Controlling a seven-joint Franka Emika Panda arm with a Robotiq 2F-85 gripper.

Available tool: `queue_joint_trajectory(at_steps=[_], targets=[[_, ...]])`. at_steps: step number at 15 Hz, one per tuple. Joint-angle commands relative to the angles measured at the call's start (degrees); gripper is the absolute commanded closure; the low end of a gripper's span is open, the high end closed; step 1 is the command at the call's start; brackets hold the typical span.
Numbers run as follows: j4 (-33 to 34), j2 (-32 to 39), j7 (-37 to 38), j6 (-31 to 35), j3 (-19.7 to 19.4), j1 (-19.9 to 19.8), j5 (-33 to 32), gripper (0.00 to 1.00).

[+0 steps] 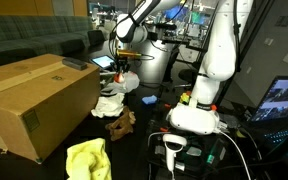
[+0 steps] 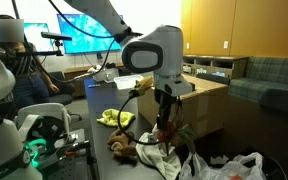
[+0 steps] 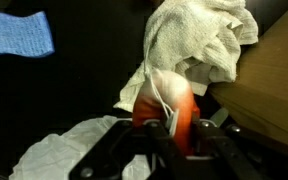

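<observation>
My gripper (image 3: 172, 132) is shut on an orange-red soft item (image 3: 165, 100), with a white strip of it pinched between the fingers. A crumpled white cloth (image 3: 199, 45) lies just beyond the item. In both exterior views the gripper (image 1: 122, 68) (image 2: 164, 118) points down above the dark table. The orange item (image 2: 164, 129) hangs in it near the white cloth (image 2: 160, 156) (image 1: 110, 103).
A big cardboard box (image 1: 34, 100) (image 2: 202, 98) (image 3: 276, 90) stands close beside the gripper. A yellow cloth (image 1: 89, 158) (image 2: 114, 118), a brown lump (image 1: 121, 125) (image 2: 125, 148), a blue cloth (image 3: 19, 35) and a white plastic bag (image 2: 234, 168) lie around.
</observation>
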Motion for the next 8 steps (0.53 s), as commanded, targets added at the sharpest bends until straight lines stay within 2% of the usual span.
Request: queue_joint_trajectory(at_steps=[1,8], targets=[[1.89,1.44,3.35,-4.03,-1.67,-1.15,-1.76,0.97],[6.19,6.88,4.37,-11.68,-4.59,-2.78,-4.50,0.97]])
